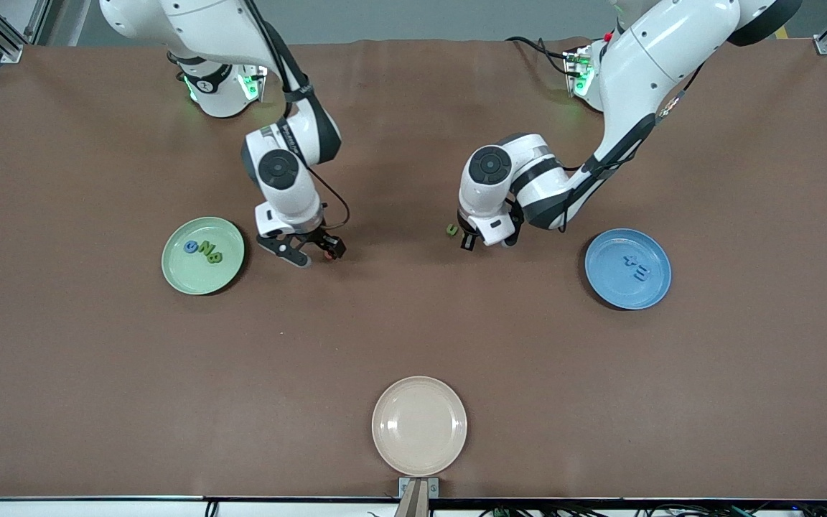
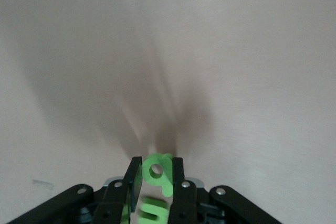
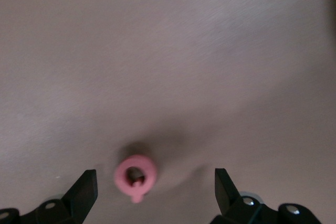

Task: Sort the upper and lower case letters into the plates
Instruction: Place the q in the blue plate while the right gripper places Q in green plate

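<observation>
The left gripper point(image 2: 156, 179) squeezes a green letter point(image 2: 158, 174) tight to carry it to the blue plate point(image 1: 604, 283). The right gripper point(image 3: 156, 186) stands wide open around the pink letter point(image 3: 135, 176) on the table, ready to grab it for the green plate point(image 1: 176, 269).

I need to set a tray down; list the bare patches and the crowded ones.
Bare cloth lies between the pale green plate and the cream-white plate, and between that plate and the blue plate. It is crowded between the green and blue plates, where both claws work over letters.
</observation>
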